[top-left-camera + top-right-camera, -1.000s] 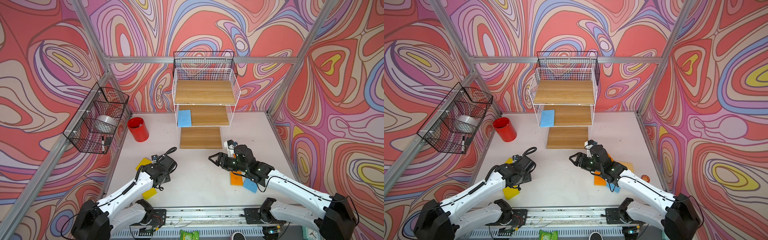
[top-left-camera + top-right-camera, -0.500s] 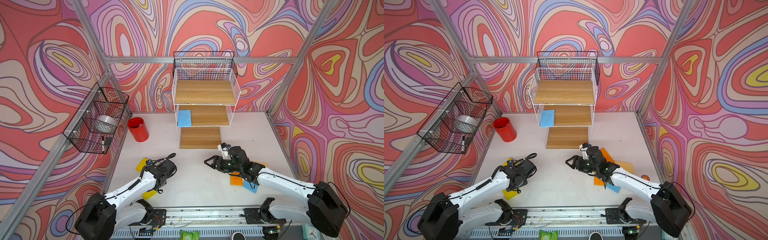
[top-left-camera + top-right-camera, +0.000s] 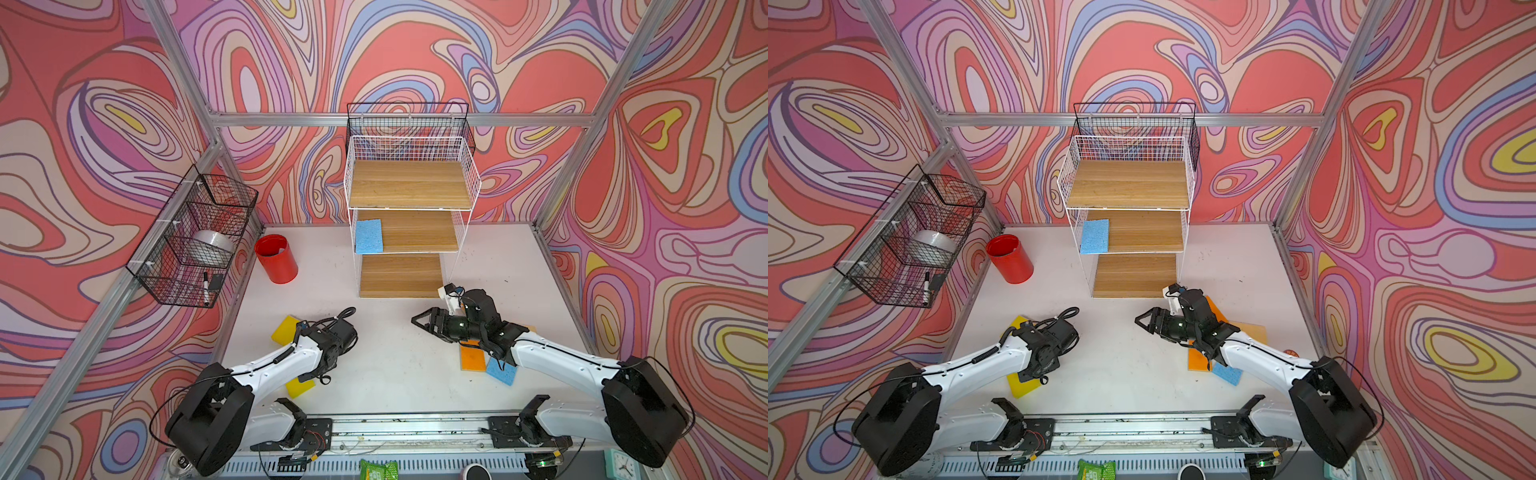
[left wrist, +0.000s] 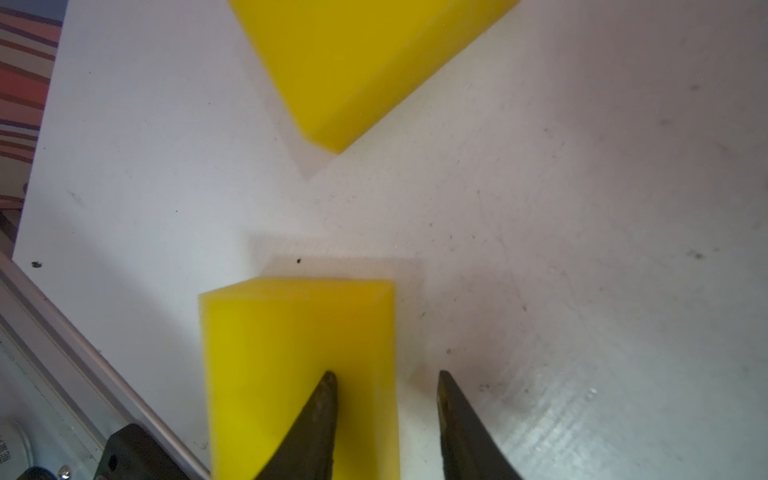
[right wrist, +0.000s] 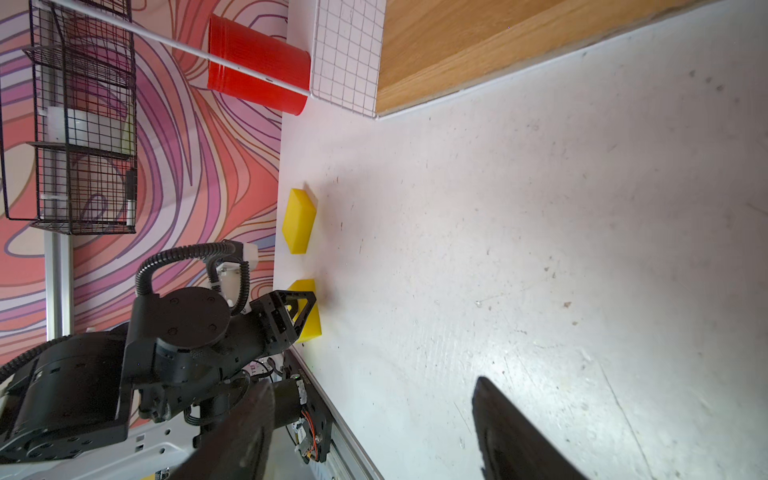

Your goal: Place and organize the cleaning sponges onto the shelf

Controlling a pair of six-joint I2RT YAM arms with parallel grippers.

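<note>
On the white table (image 3: 386, 357), the yellow sponge (image 4: 299, 353) lies at seven o'clock. Your left gripper (image 4: 384, 374), fingers part-spread, straddles its edge: centre it before squeezing. Right gripper (image 3: 420, 321) gapes empty; shelf (image 3: 409, 185) at twelve.

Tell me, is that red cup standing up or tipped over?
Standing up: the cup rests on its base with its round mouth facing upward, as both top views show.

Swirling pink-red patterned walls (image 3: 104, 124) enclose a scuffed white table (image 3: 386, 374).
</note>
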